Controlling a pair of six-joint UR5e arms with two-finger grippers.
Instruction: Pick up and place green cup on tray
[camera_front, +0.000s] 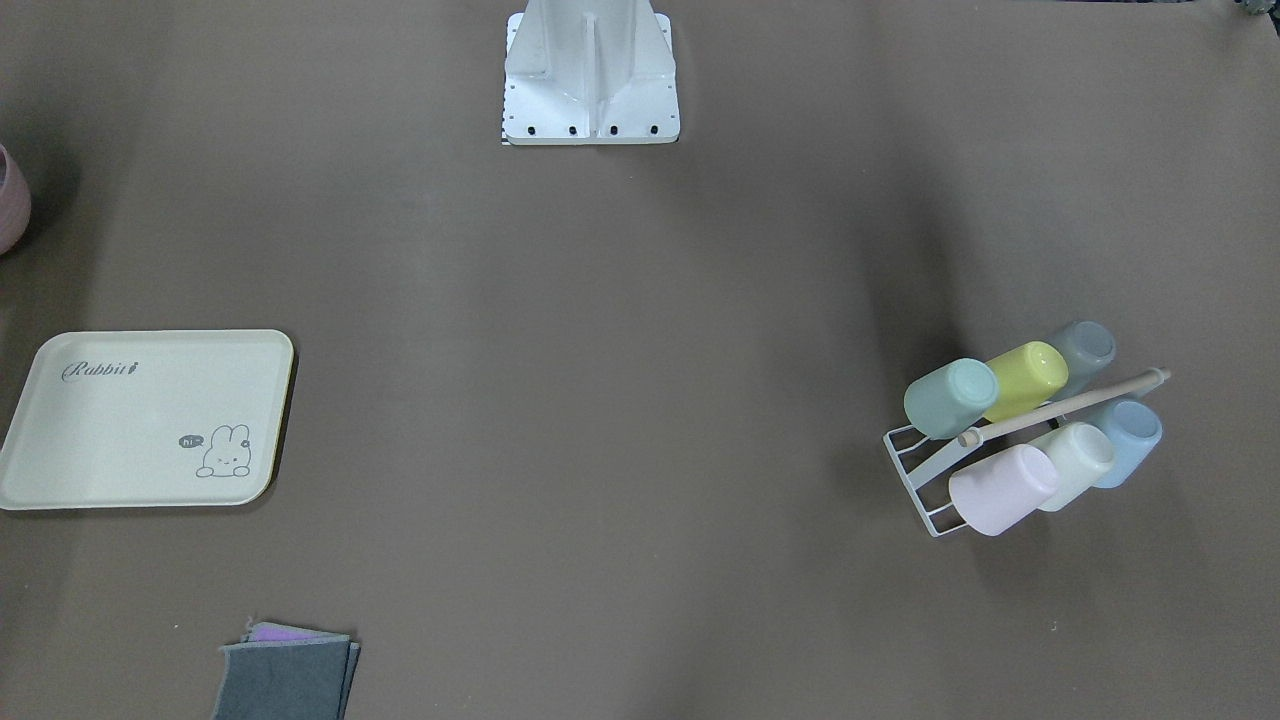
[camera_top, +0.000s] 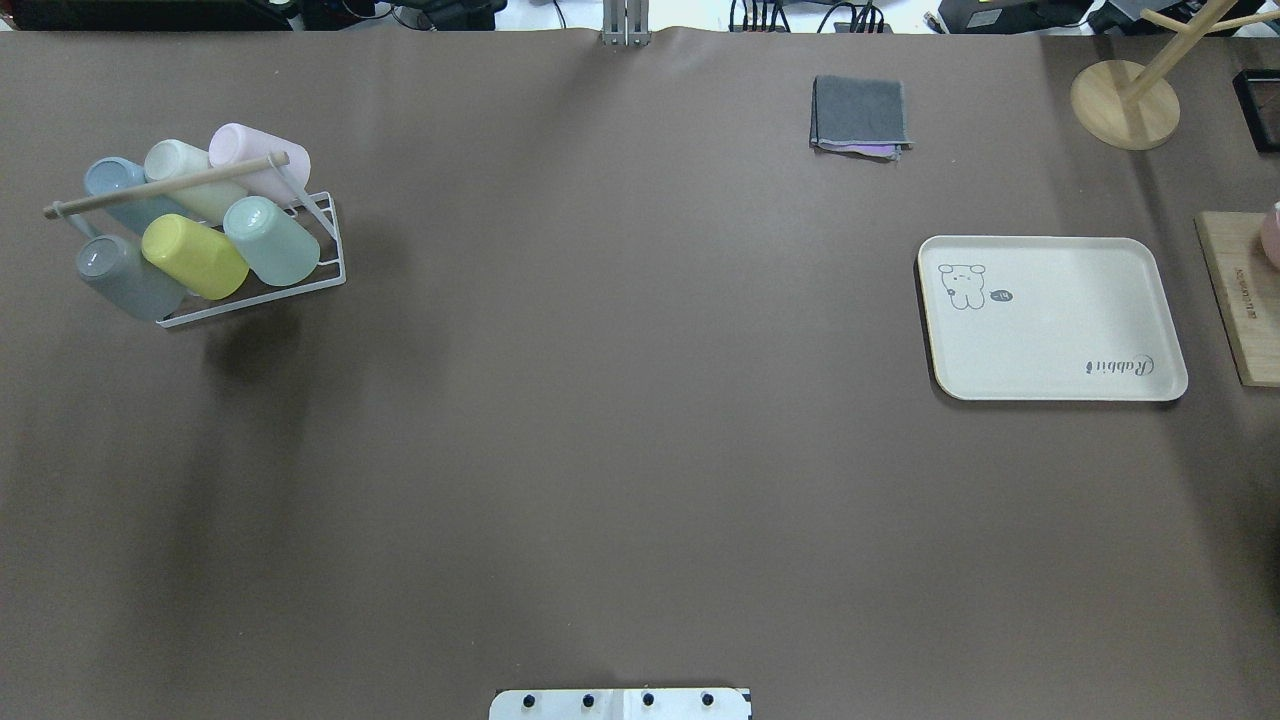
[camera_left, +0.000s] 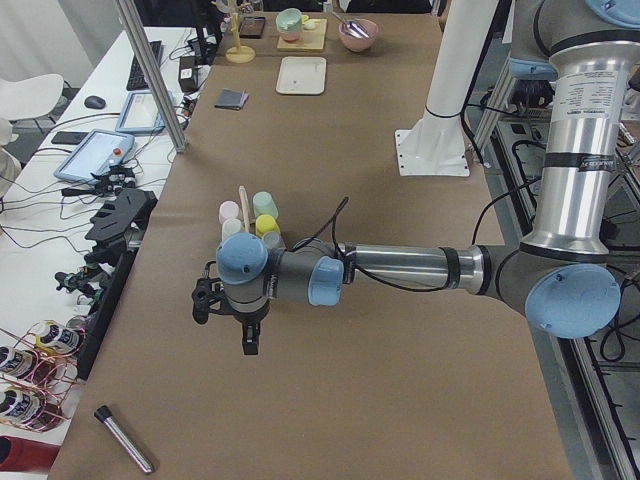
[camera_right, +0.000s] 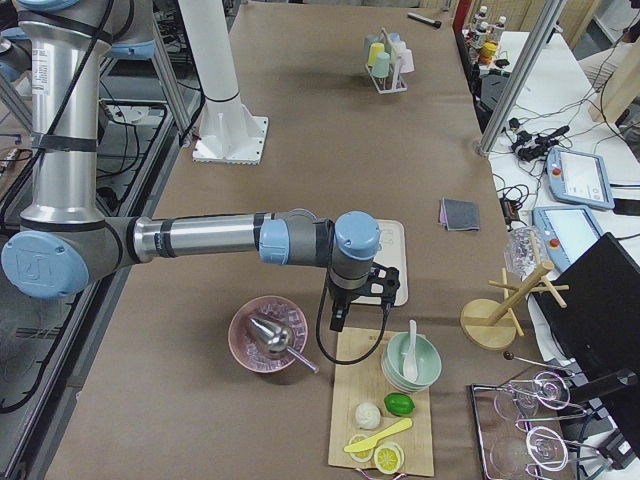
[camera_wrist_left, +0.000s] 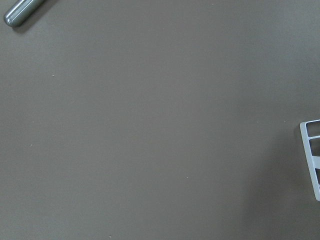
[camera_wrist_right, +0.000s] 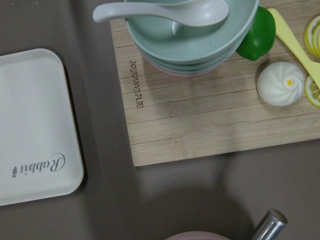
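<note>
The green cup (camera_top: 270, 240) is a mint tumbler lying tilted in a white wire rack (camera_top: 325, 245) at the table's left, beside a yellow cup (camera_top: 195, 256); it also shows in the front view (camera_front: 950, 398). The cream "Rabbit" tray (camera_top: 1050, 320) lies bare at the table's right, also in the right wrist view (camera_wrist_right: 35, 130). My left gripper (camera_left: 228, 322) hovers over the table short of the rack; I cannot tell whether it is open. My right gripper (camera_right: 358, 300) hangs over the tray's edge by the wooden board; I cannot tell its state.
The rack also holds pink, cream, blue and grey cups. A folded grey cloth (camera_top: 860, 115) lies far of the tray. A wooden board (camera_wrist_right: 200, 115) with stacked bowls, a spoon and food sits beside the tray, and a pink bowl (camera_right: 268, 335) nearby. A grey cylinder (camera_wrist_left: 20, 11) lies left of the rack.
</note>
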